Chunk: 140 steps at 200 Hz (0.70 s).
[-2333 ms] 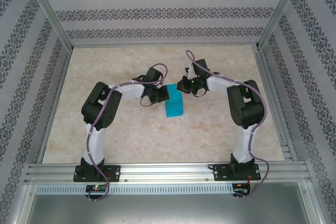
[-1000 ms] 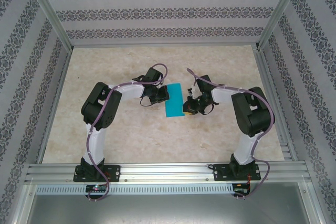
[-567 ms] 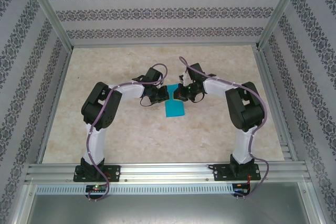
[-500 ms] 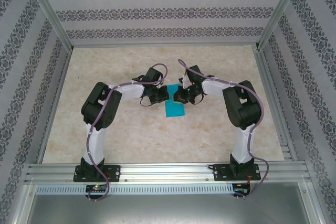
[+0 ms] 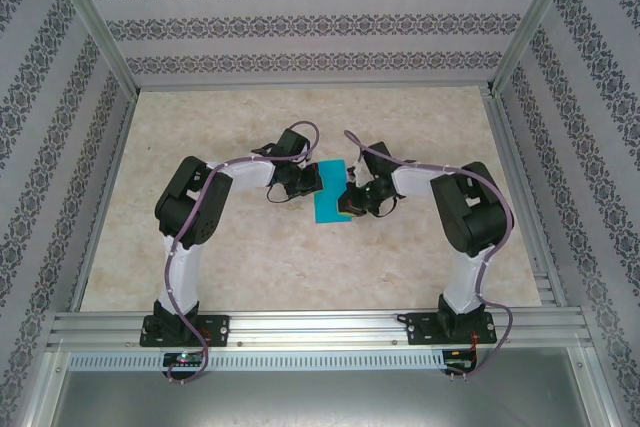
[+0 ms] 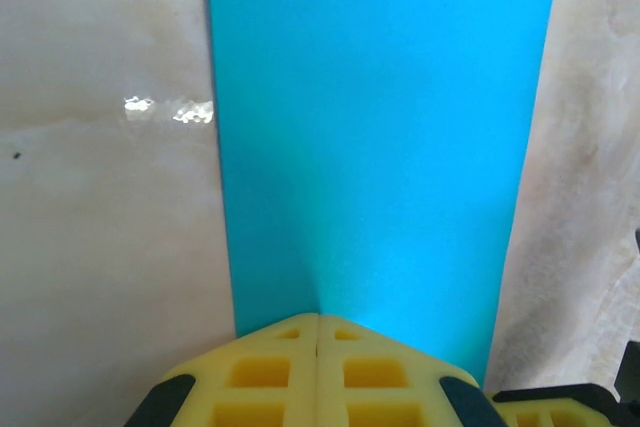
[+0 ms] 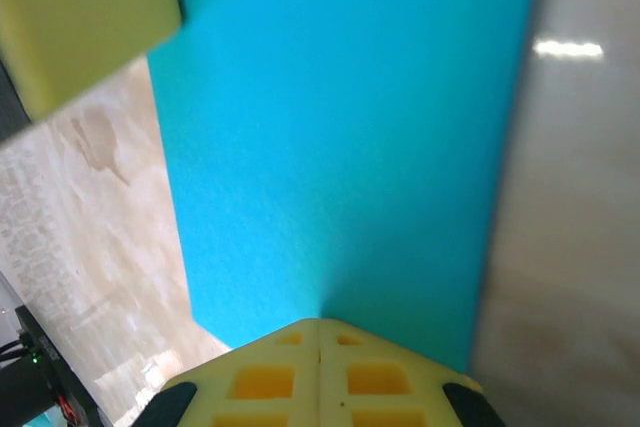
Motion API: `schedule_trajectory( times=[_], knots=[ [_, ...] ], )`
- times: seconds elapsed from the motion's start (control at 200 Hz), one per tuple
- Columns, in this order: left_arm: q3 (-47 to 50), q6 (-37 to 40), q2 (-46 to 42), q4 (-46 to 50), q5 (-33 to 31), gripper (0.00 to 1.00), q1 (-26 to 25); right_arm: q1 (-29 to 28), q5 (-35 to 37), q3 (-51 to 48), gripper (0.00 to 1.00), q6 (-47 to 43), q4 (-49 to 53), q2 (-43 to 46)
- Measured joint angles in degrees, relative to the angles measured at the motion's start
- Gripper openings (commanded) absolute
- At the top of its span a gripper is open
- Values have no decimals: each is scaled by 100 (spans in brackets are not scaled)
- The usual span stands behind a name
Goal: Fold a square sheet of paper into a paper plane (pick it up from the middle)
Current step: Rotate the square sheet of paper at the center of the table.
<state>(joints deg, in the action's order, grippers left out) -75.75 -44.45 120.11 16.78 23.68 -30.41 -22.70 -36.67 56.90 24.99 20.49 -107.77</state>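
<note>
Top external view is showing both arms bending inward from their bases at the near edge of the table (image 5: 250, 267), elbows raised and wrists dipping toward the middle. The left gripper (image 5: 312, 180) is pointing right at the left edge of the sheet of paper (image 5: 328, 197), which is lying flat near the table's middle, folded to a narrow rectangle. The right gripper (image 5: 347, 205) is pointing left at the sheet's right edge, a little nearer the bases. In both wrist views the yellow fingers (image 6: 260, 372) are standing together with nothing clamped between them, their tips resting on the paper's near edge.
</note>
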Motion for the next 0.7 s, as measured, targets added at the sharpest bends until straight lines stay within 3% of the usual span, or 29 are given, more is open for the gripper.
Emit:
schedule_trajectory(
  times=[0.49, 0.699],
  knots=[
    [-42, 9, 0, -4, 35, 0, 0, 131, -24, -610, 2, -85, -280, 411],
    [-387, 177, 61, 439, -11, 5, -7, -210, 39, -765, 2, 555, -780, 446]
  ],
)
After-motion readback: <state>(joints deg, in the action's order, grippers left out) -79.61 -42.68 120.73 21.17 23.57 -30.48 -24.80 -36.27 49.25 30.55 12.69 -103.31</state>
